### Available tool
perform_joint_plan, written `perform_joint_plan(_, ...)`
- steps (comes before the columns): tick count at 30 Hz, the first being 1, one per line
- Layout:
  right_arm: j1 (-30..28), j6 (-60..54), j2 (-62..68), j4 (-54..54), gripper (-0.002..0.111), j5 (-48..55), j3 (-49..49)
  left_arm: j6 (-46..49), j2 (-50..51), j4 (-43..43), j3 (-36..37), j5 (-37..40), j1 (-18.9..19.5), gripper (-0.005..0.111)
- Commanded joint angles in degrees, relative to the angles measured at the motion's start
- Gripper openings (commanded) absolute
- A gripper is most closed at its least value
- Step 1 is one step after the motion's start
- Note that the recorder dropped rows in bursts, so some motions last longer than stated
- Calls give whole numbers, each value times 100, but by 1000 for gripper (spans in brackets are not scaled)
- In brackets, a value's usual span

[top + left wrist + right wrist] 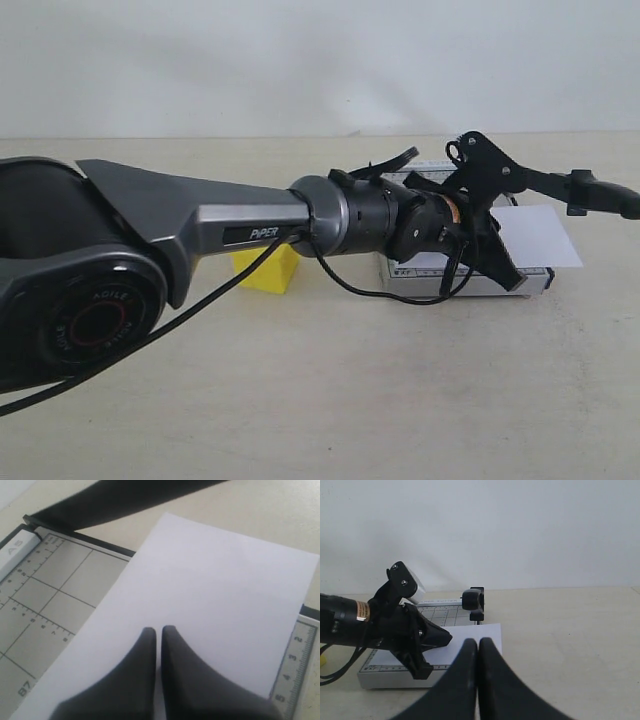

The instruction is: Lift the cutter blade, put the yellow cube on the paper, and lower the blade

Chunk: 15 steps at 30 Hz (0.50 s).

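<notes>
The grey gridded cutter base (440,283) carries the white paper (545,235), which overhangs its right end. The cutter blade (600,193) is raised, swung out from the base's far right corner, thick handle out to the right; in the left wrist view the blade (125,500) is a dark bar beyond the paper (210,605). My left gripper (498,222) hovers over the paper, shut and empty (157,630). The yellow cube (268,270) sits on the table left of the base, partly hidden by the left arm. My right gripper (478,642) is shut, right of the paper (470,637), facing the handle (472,604).
The left arm (200,230) stretches across the foreground from the left. A black cable (400,295) loops down from its wrist in front of the base. A plain white wall stands behind the beige table (350,400).
</notes>
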Motion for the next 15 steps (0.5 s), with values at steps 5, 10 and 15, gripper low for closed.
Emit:
perform_joint_plan(5,-6,-3,-27,-1,0,-54,0,11,-9,56,28,-44,-27,5)
perform_joint_plan(10,-6,-3,-27,-1,0,-54,0,11,-23,45,28,-34,-27,7)
perform_joint_plan(15,-6,-3,-27,-1,0,-54,0,11,-58,34,28,-46,-27,32)
